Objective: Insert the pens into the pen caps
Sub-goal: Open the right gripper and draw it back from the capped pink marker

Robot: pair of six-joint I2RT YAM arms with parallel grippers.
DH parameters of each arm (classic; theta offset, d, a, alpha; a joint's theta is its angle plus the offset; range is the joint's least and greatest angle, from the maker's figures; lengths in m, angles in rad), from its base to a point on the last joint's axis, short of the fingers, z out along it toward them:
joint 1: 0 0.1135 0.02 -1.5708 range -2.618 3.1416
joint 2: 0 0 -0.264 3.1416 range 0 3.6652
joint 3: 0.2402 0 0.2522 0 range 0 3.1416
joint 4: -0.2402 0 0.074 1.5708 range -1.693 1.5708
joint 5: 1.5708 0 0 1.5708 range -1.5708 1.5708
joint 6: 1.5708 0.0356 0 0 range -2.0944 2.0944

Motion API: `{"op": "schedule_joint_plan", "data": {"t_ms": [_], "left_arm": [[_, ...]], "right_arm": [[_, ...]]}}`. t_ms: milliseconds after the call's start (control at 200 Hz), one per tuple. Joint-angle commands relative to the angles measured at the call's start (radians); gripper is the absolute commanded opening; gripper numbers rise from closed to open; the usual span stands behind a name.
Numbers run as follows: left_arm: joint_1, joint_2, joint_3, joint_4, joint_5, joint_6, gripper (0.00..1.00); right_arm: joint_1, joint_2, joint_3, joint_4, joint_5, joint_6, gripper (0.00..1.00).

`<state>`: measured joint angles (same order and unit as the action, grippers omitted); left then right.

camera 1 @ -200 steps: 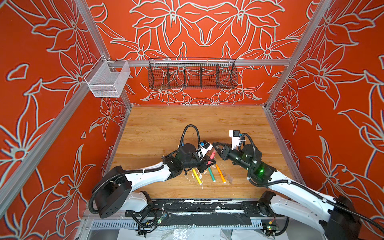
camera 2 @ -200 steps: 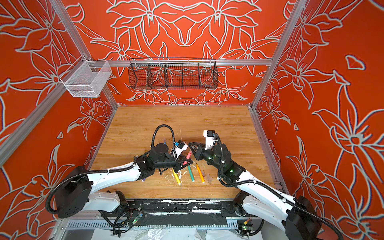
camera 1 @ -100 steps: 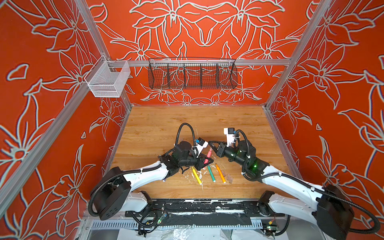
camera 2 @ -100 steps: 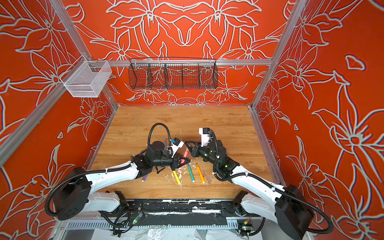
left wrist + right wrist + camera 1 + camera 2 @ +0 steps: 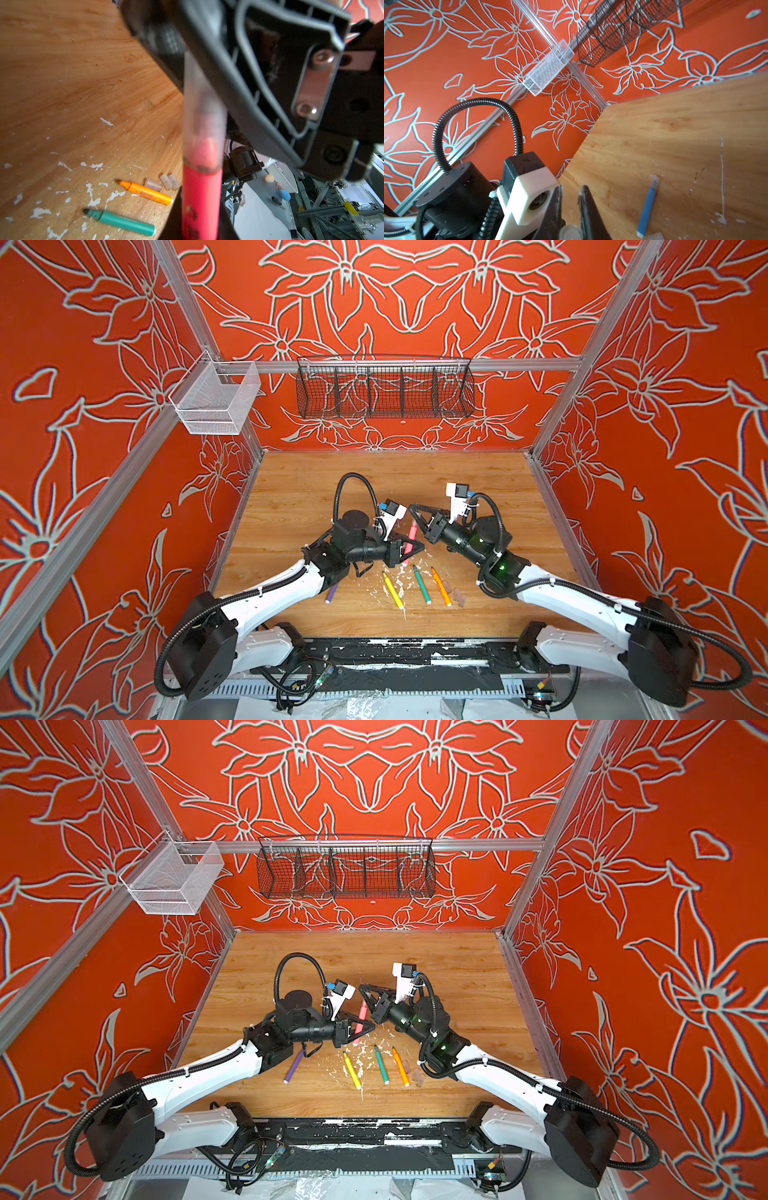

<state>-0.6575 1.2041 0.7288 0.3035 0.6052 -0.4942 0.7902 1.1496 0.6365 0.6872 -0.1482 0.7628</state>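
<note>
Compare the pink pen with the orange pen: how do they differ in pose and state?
The pink pen is clamped in the left gripper and tilted up off the table; the orange pen lies flat on it. The pink pen's tip sits inside a clear cap; the orange pen's tip is bare. Both are slim felt-tip markers.

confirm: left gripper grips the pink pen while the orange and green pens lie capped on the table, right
Not quite. The orange pen and green pen lie uncapped: the left wrist view shows their bare tips, with loose caps beside the orange one. The rest holds: they lie on the table and the left gripper grips the pink pen.
</note>
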Motion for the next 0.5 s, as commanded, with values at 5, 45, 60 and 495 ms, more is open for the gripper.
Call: {"op": "schedule_joint_plan", "data": {"t_ms": [5, 45, 60, 495], "left_arm": [[0.083, -0.044, 0.145, 0.198, -0.2, 0.006, 0.0], [0.092, -0.051, 0.161, 0.189, -0.216, 0.03, 0.0], [0.095, -0.054, 0.167, 0.184, -0.224, 0.039, 0.0], [0.232, -0.061, 0.266, 0.155, -0.222, 0.124, 0.0]], "right_arm": [[0.095, 0.041, -0.041, -0.149, -0.21, -0.026, 0.0], [0.099, 0.048, -0.039, -0.147, -0.212, -0.026, 0.0], [0.102, 0.053, -0.037, -0.146, -0.213, -0.026, 0.0], [0.159, 0.157, 0.011, -0.117, -0.274, -0.049, 0.0]]}}
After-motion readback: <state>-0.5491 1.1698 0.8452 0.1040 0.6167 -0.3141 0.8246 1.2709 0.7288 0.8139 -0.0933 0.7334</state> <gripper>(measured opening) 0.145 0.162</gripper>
